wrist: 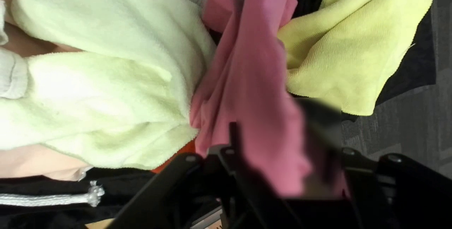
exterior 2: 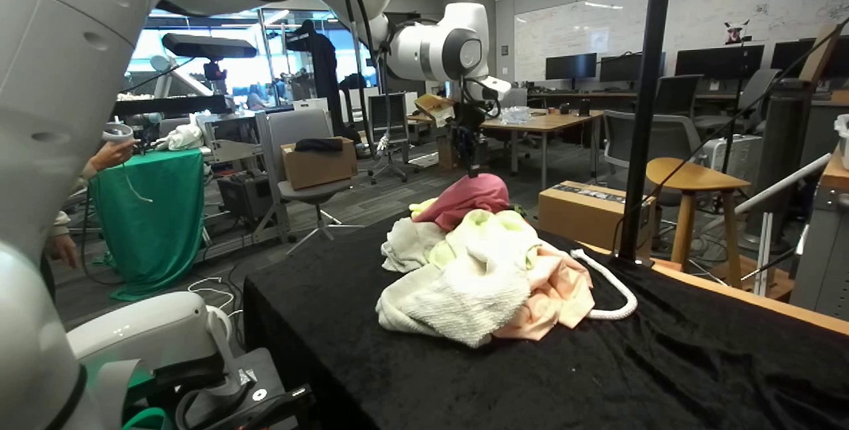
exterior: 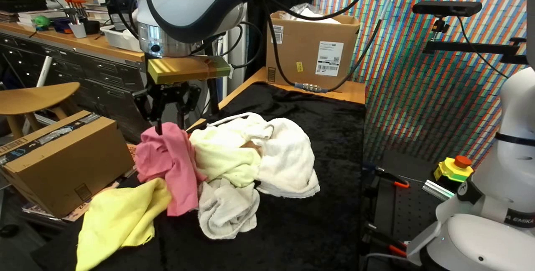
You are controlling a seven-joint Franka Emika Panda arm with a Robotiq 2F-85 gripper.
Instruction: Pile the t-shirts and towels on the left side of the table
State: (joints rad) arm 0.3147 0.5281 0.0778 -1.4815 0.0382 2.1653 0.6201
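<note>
Broadly, the black-topped table (exterior: pixel 309 233) extends beneath my fingers (exterior: pixel 159 127). On it lie the heaped cloths (exterior: pixel 234 133): the pink cloth (exterior: pixel 179 170) directly below me, the pale yellow-green cloth (exterior: pixel 225 162) and the yellow cloth (exterior: pixel 121 221) flanking it, then, farther off, the grey-white cloth (exterior: pixel 228 212), the white cloth (exterior: pixel 288 154) and the peach cloth (exterior 2: pixel 564 284). Well past my fingers, an open cardboard box (exterior: pixel 299 53) contains clear plastic (exterior: pixel 297 8) and something white (exterior: pixel 317 16). To one side, off the table, a taped cardboard box (exterior: pixel 87 166) conceals its contents. More distant, on the workbench (exterior: pixel 100 47): a white bin (exterior: pixel 121 40), contents indistinct, and a white cup (exterior: pixel 78 30) with orange-handled tools (exterior: pixel 74 0) in or behind it (I cannot tell which). My fingers stand apart, pink fabric loose between them.
</note>
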